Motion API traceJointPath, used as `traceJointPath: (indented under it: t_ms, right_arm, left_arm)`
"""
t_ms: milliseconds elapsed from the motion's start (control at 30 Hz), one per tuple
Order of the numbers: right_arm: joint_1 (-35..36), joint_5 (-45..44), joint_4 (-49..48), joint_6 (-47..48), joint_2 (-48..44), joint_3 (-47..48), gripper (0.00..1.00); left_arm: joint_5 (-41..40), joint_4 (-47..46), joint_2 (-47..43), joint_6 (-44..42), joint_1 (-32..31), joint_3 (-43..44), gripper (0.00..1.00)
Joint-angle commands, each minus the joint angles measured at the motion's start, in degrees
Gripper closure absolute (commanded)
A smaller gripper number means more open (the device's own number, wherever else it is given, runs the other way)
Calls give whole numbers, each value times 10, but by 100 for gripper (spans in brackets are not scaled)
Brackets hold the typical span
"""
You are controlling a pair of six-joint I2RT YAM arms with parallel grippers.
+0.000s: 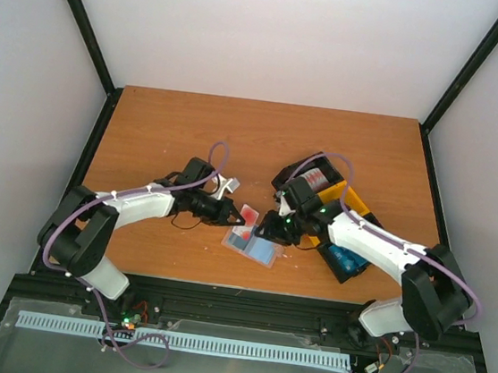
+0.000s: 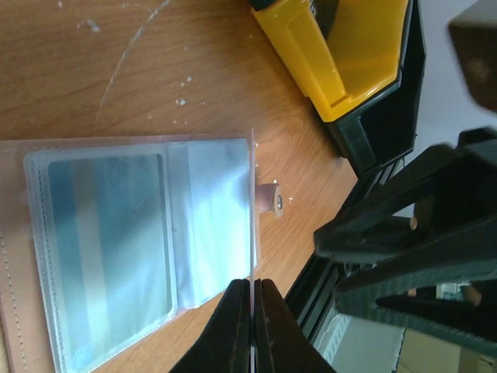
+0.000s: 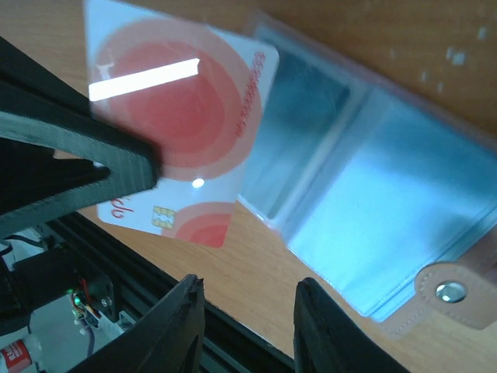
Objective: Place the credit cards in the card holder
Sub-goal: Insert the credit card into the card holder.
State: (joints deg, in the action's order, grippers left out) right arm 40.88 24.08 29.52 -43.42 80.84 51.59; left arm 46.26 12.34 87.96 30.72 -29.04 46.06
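The card holder lies open on the table, pale see-through pockets up, with a blue card in one pocket. It also shows in the left wrist view and the right wrist view. My left gripper is shut on a red credit card with white marks, seen edge-on in its own view. It holds the card at the holder's open edge. My right gripper is open and empty, low over the table beside the holder.
A black-and-yellow tray stands right of the holder, with red cards in its far part and blue ones nearer. The black table edge rail runs along the table's near side.
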Motion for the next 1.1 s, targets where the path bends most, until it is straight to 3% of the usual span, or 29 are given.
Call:
traceJointPath:
  t_ms: [0, 267, 633, 1067]
  right_arm:
    - [30, -7, -20, -51, 29, -31, 68]
    - [38, -39, -58, -53, 73, -48, 84]
    - [39, -121, -10, -59, 114, -50, 83]
    - [39, -139, 18, -59, 121, -55, 83]
  left_arm:
    - [20, -98, 19, 32, -7, -26, 99]
    - [5, -133, 52, 33, -8, -45, 99]
    - [-10, -147, 106, 7, -19, -50, 99]
    - [5, -198, 133, 20, -34, -68, 99]
